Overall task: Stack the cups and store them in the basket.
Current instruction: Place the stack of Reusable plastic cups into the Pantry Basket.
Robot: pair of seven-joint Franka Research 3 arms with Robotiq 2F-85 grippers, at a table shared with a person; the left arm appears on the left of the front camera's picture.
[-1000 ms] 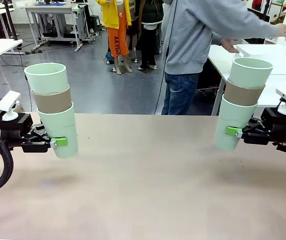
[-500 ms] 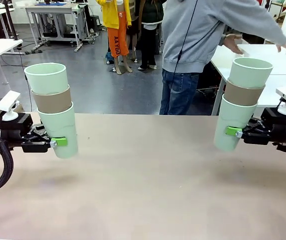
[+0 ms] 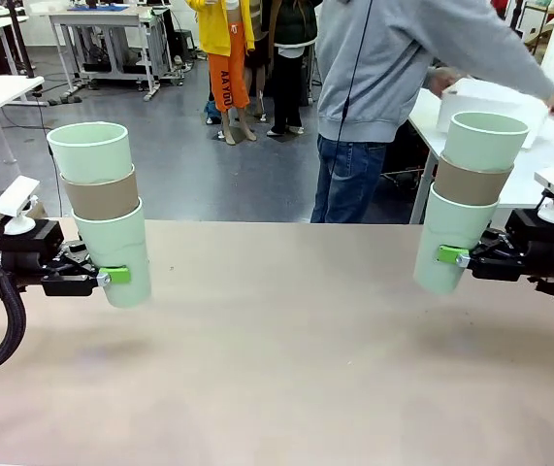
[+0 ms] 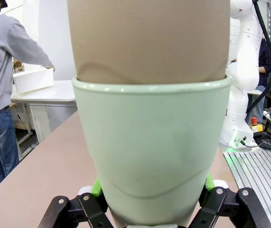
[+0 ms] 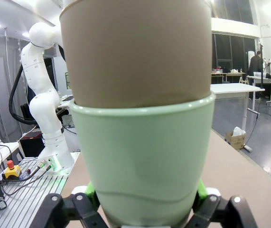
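My left gripper [image 3: 119, 277] is shut on the bottom mint cup of a stack of three cups [image 3: 107, 199], mint, tan, mint, held upright above the table's left side. My right gripper [image 3: 447, 255] is likewise shut on the bottom mint cup of a second stack [image 3: 471, 180] at the right. Up close, the left wrist view has the mint cup [image 4: 152, 152] between the green pads [image 4: 96, 187], and the right wrist view has its mint cup [image 5: 142, 156]. The white basket [image 3: 485, 97] is in the person's hands at a side table, far right; the left wrist view also catches the basket [image 4: 33, 80].
The brown table [image 3: 286, 359] spreads bare between the two arms. A person in a grey hoodie [image 3: 383, 58] stands beyond the far edge, turned toward the white side table [image 3: 538, 165]. Other tables and people are farther back.
The person has taken hold of the white basket on the side table and shifted it leftward. Both arms and their cup stacks have stayed still.
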